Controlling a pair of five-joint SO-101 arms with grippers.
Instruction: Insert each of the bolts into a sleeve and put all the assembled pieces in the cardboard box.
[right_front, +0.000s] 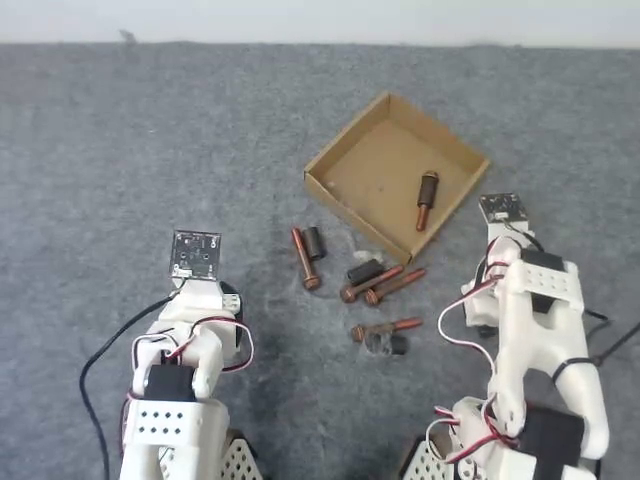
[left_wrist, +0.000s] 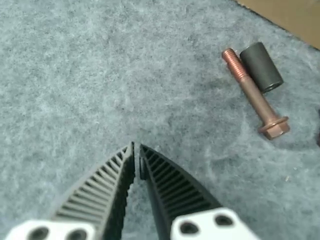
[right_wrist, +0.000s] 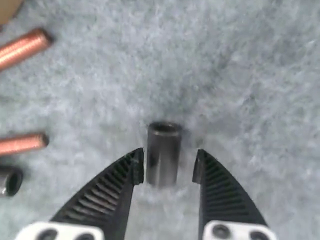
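Now: black sleeve (right_wrist: 164, 150) flat between spread jaws

Lies on the grey carpet (right_wrist: 250, 75), long axis in line with the right gripper (right_wrist: 167, 162), open mouth pointing away from it. Flanked by both fingers, parted just wider than the sleeve, clamped on nothing.

Farther off: copper bolt (left_wrist: 255, 95) and second sleeve (left_wrist: 261, 66) side by side, parallel. Left gripper (left_wrist: 137, 147) low over carpet, closed to a slit, empty. Cardboard box (right_front: 375, 175) holding one assembled piece (right_front: 427, 200).

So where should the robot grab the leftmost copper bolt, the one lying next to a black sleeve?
Grab the copper bolt on its bare shank, nearer the flanged head, coming straight down from above and pinching across it. It lies flat on the grey carpet, so both sides are open there. The black sleeve sits close beside the threaded end and would likely get in the way.
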